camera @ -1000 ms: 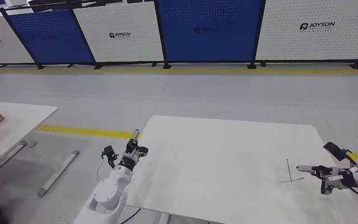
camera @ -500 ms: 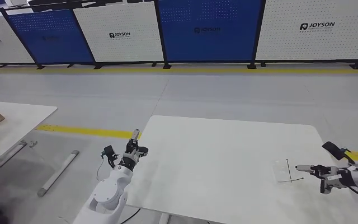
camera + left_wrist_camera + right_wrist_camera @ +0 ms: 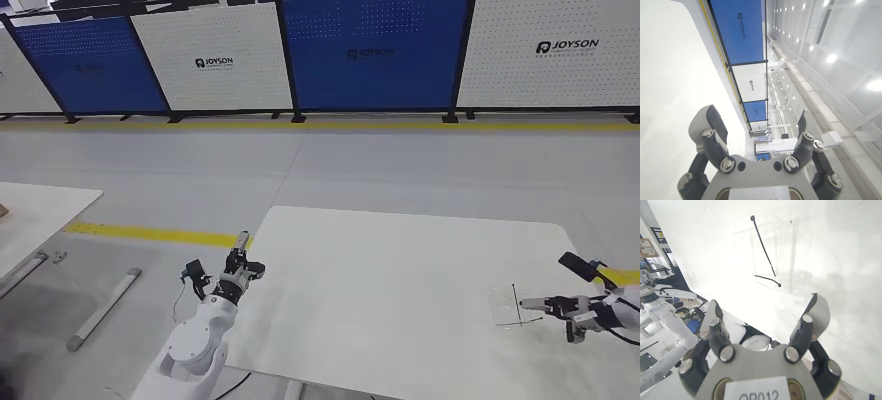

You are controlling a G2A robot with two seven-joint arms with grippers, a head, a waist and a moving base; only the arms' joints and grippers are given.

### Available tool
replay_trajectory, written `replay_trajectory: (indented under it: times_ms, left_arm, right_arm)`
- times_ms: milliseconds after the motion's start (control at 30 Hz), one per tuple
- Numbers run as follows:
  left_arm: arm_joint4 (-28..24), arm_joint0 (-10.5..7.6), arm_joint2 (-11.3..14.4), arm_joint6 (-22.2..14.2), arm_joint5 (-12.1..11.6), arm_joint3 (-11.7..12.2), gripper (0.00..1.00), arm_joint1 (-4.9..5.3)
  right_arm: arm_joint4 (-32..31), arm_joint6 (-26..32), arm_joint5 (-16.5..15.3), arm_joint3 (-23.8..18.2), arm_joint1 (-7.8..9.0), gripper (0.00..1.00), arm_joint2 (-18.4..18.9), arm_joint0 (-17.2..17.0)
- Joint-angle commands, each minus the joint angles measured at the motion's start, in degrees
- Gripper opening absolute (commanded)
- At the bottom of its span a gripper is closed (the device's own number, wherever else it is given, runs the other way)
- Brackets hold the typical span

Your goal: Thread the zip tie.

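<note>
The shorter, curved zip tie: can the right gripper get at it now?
Probably yes. The right gripper is open, close to the curved zip tie, and nothing lies between them.

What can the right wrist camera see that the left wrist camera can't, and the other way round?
Right wrist view: a long zip tie lying over a clear sheet, a short zip tie at its edge, and the open right hand.
Left wrist view: the open left hand, blue and white panels and ceiling lights.
Both: the white table, and a hand that holds nothing.
</note>
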Motion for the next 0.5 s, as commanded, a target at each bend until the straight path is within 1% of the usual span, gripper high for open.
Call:
replay_trajectory:
  times_ms: [0, 100, 167, 200, 267, 333, 367, 400, 433, 467]
  left_arm:
    - [0.00, 0.00, 0.00, 0.00, 0.00, 0.00, 1.00, 0.00]
    - [0.00, 0.00, 0.00, 0.00, 0.00, 0.00, 1.00, 0.00]
    - [0.00, 0.00, 0.00, 0.00, 0.00, 0.00, 1.00, 0.00]
    - [0.00, 0.00, 0.00, 0.00, 0.00, 0.00, 1.00, 0.00]
    - [0.00, 0.00, 0.00, 0.00, 0.00, 0.00, 1.00, 0.00]
    - [0.00, 0.00, 0.00, 0.00, 0.00, 0.00, 1.00, 0.00]
    - [0.00, 0.00, 0.00, 0.00, 0.00, 0.00, 1.00, 0.00]
    - [0.00, 0.00, 0.00, 0.00, 0.00, 0.00, 1.00, 0.00]
    - [0.00, 0.00, 0.00, 0.00, 0.00, 0.00, 1.00, 0.00]
    - [0.00, 0.00, 0.00, 0.00, 0.00, 0.00, 1.00, 0.00]
  right_arm:
    - [-0.01, 0.00, 0.00, 0.00, 0.00, 1.00, 0.00, -0.01]
    - [-0.01, 0.00, 0.00, 0.00, 0.00, 1.00, 0.00, -0.01]
    - [-0.61, -1.76, 1.08, 0.68, -0.01, 1.00, 0.04, -0.29]
    - [-0.63, -3.40, 2.19, 0.65, -0.11, 1.00, 0.00, -0.67]
    - [-1.19, -4.48, 3.47, 0.76, -0.18, 1.00, -0.11, -0.85]
    - [-1.40, -4.89, 4.02, 0.73, -0.26, 1.00, -0.21, -0.89]
    - [-1.45, -5.00, 4.24, 0.77, -0.30, 0.87, -0.20, -0.88]
    - [-1.47, -4.96, 4.30, 0.79, -0.32, 0.77, -0.21, -0.86]
    - [-1.47, -4.84, 4.30, 0.85, -0.33, 0.59, -0.19, -0.83]
    - [-1.38, -4.46, 4.13, 0.98, -0.33, 0.48, -0.10, -0.74]
